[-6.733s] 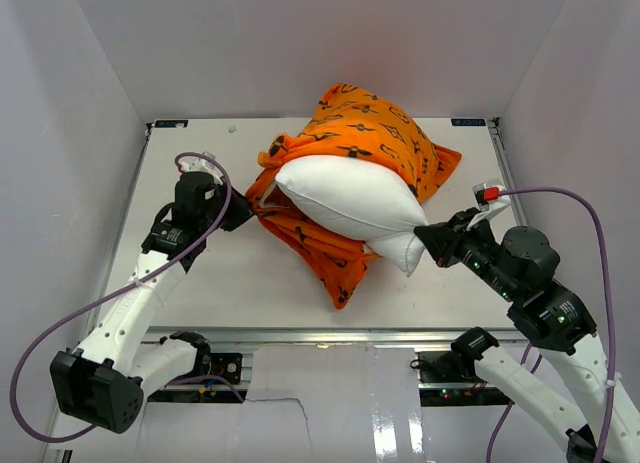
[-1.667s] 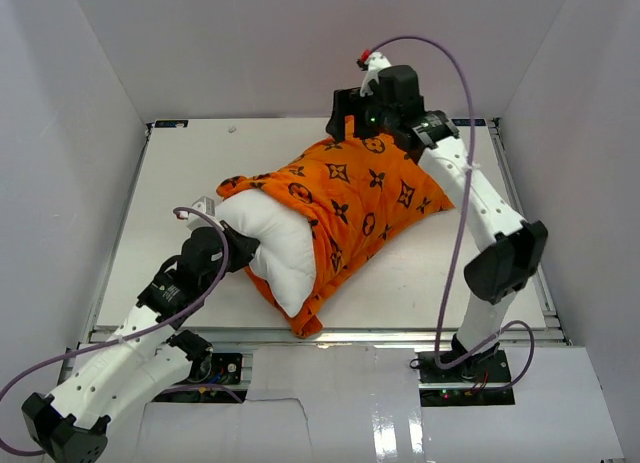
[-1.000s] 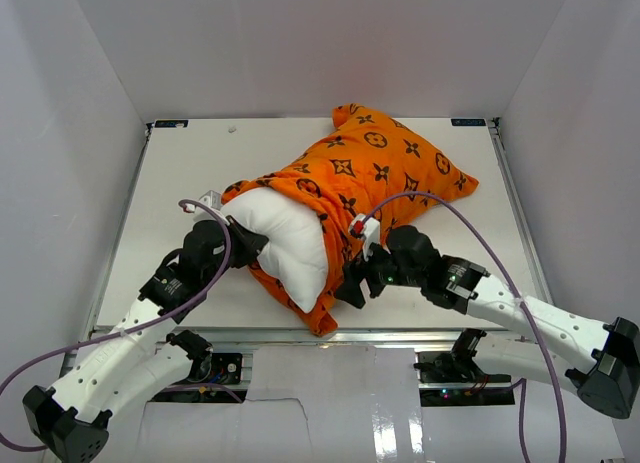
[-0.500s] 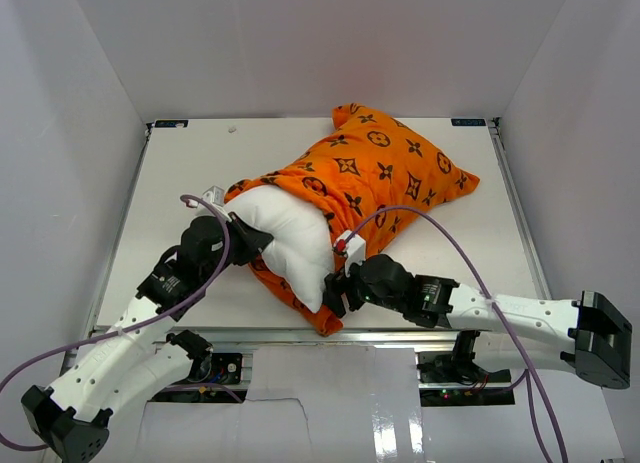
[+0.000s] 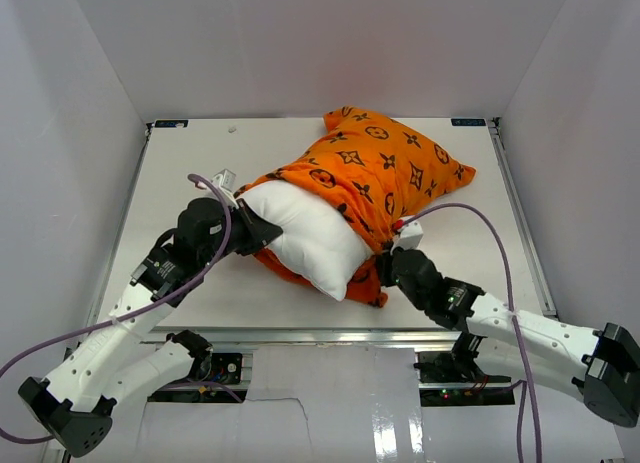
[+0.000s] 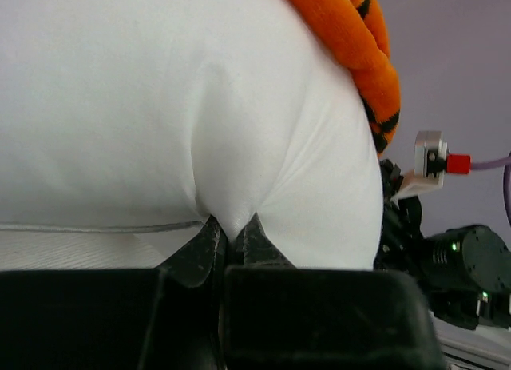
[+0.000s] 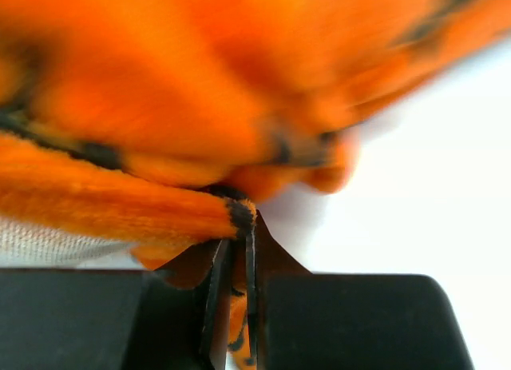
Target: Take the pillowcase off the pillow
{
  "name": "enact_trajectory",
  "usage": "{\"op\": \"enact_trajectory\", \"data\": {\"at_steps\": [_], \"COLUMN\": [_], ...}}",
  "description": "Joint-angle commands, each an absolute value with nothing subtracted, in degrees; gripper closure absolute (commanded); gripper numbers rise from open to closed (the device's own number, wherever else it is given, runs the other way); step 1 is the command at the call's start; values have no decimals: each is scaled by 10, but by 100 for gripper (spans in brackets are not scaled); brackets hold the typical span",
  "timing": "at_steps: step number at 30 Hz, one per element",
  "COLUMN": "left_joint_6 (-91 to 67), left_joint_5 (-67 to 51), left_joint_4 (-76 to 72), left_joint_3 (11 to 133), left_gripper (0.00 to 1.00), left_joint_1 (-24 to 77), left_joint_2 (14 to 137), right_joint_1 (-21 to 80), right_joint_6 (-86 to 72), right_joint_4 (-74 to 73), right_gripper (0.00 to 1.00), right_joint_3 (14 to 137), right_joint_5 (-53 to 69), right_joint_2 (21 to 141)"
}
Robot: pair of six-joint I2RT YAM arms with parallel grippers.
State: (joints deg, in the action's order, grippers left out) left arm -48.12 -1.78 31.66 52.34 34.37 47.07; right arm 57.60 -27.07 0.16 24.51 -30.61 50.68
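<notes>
The top view looked down from above and behind the arm bases, taking in the whole counter, far edge at the top. The left wrist view sat just behind the left tool, very near the pillow, facing right toward the right arm, which the top view also showed. The right wrist view sat behind the right tool, nearer still and blurred, facing the pillowcase at its near edge, a part shared with the top view.

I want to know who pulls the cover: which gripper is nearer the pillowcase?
Right. The right gripper is shut on the pillowcase at its near hem; the left gripper pinches the exposed pillow, just outside the opening.
</notes>
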Motion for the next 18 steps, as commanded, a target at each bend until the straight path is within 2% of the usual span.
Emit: {"op": "enact_trajectory", "data": {"at_steps": [1, 8, 14, 18], "left_joint_6": [-454, -446, -447, -442], "left_joint_5": [-61, -128, -186, -216], "left_joint_4": [307, 301, 284, 266], "left_joint_3": [595, 576, 548, 522], "left_gripper": [100, 100, 100, 100], "left_joint_1": [347, 346, 347, 347], "left_joint_2": [465, 434, 399, 379], "right_joint_1": [473, 283, 151, 126], "right_joint_6": [-277, -248, -247, -229], "right_joint_4": [25, 32, 68, 49], "right_gripper": [92, 92, 92, 92], "right_joint_3": [252, 291, 319, 382], "right_joint_5": [-339, -273, -184, -109], "right_joint_2": [497, 531, 626, 720]}}
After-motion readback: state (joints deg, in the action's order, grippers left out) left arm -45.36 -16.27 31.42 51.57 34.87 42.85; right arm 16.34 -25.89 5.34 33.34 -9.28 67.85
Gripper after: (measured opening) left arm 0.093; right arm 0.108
